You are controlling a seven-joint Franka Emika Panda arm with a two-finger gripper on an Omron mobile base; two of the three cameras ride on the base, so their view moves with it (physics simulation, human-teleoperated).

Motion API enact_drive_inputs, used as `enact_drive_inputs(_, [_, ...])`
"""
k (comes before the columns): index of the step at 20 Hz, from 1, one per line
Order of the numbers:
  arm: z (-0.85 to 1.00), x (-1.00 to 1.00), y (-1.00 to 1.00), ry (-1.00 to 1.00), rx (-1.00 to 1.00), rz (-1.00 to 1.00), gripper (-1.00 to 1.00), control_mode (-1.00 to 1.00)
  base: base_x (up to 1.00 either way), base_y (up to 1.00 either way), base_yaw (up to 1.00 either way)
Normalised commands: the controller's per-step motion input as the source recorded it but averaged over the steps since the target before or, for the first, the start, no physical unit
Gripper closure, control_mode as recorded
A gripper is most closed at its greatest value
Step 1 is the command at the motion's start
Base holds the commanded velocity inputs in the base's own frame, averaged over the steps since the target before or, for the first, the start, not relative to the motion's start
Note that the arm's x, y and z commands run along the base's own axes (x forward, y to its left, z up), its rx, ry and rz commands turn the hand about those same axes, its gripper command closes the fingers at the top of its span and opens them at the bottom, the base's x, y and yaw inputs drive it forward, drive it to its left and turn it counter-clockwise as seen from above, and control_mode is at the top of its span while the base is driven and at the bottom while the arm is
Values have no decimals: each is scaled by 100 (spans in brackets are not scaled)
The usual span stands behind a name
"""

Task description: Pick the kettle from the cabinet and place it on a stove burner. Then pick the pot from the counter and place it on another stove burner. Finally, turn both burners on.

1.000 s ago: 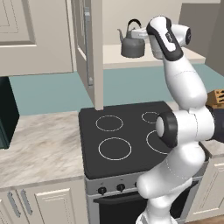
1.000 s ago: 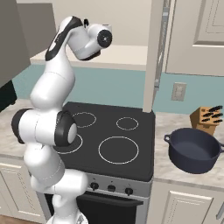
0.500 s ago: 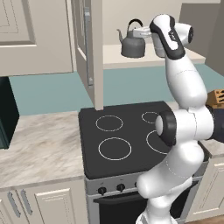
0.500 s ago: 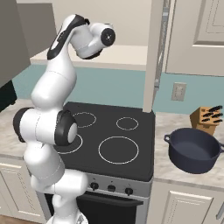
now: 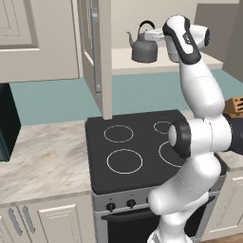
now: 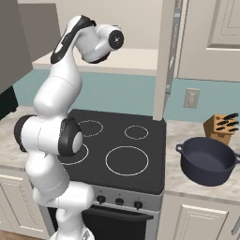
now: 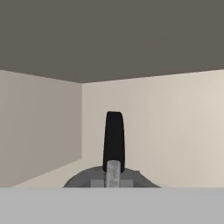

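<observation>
Since the earlier frame the jaws have closed on the arched handle of the kettle (image 5: 144, 47), which rises dead centre in the hand view above the lid, on the cabinet (image 5: 156, 65) shelf.

Kettle (image 5: 144, 50) by the pincer was dark grey with a black handle; far below, the pot (image 6: 207, 161) was navy, the cooktop (image 5: 137, 153) black with white rings
</observation>
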Motion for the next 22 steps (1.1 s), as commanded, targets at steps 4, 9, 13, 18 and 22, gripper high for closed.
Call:
enact_drive_inputs(4, [0,0,0,0,0,0,100,-100,0,0,0])
enact_drive_inputs(9, [0,0,0,0,0,0,100,-100,0,0,0])
enact_drive_inputs(13, [1,-10,0,-3,0,0,100,-100,0,0,0])
enact_drive_inputs(18, [5,-22,0,-3,0,0,100,-100,0,0,0])
enact_drive_inputs(22, [6,-32,0,-3,0,0,100,-100,0,0,0])
